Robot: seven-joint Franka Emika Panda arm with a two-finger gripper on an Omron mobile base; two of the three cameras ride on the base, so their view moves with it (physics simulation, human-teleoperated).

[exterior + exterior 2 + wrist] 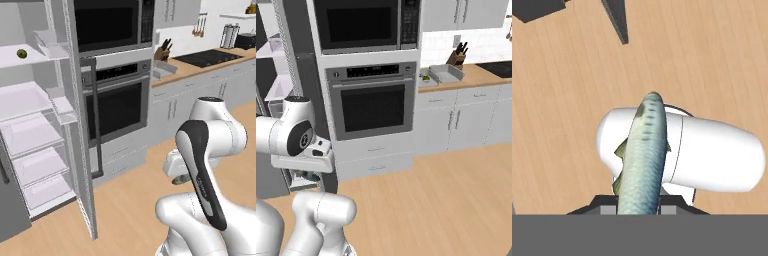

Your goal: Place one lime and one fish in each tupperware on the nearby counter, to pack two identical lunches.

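A pale silvery fish [643, 155] with a greenish back runs up the middle of the hand view, and my gripper [639, 207] is shut on its tail end; the fingertips show on either side of it. In the left base view the hand [180, 172] hangs low over the wooden floor, in front of the arm. One lime [21, 53] lies on an upper shelf of the open fridge. A light-grey tupperware [446, 73] stands on the counter [476, 76] beside the oven column, with a small green thing [425, 77] just left of it. That tupperware [162, 70] is also in the left base view.
The open fridge [35, 135] with its door edge [80, 150] stands at the left. A wall oven [373, 102] and microwave [363, 22] fill the tall column. A knife block [457, 56] and a black stovetop [207, 57] are on the counter. Open wood floor [446, 200] lies ahead.
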